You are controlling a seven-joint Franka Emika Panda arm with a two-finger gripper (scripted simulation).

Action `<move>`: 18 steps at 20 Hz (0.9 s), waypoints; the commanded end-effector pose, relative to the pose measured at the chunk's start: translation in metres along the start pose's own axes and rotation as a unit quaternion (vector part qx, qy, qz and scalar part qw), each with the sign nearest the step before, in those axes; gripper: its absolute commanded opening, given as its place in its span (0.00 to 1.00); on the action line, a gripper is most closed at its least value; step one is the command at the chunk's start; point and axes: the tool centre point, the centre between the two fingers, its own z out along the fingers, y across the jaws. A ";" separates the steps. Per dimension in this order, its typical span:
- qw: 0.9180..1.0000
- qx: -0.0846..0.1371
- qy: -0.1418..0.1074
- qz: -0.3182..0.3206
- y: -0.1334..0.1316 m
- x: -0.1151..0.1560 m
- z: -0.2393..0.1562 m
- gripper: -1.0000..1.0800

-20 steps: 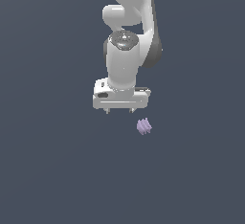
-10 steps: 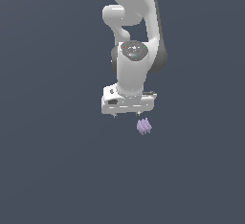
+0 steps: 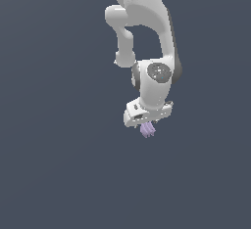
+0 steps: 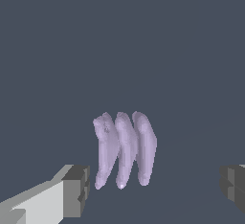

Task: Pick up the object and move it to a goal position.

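The object [image 3: 147, 130] is a tiny pale lilac lump with ridged sides, lying on the dark grey floor. In the wrist view the object [image 4: 124, 148] shows as three long rounded ridges side by side. My white gripper [image 3: 146, 124] hangs directly over it, its body hiding the object's upper part in the exterior view. The gripper [image 4: 155, 187] is open: one grey pad [image 4: 77, 190] and the other [image 4: 233, 184] stand wide apart, with the lump between them and touching neither.
A plain dark grey floor [image 3: 59, 164] fills both views. The white arm [image 3: 147, 32] rises from the gripper toward the top of the exterior view.
The arm has swung toward the exterior view's right and lowered. The gripper has gone from beside and above the object to directly over it.
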 end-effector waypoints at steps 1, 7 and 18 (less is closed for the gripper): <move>1.000 0.003 0.000 -0.010 -0.010 0.001 0.008 0.96; 1.000 0.004 -0.001 -0.012 -0.012 0.001 0.011 0.96; 1.000 0.004 -0.001 -0.014 -0.014 0.000 0.057 0.96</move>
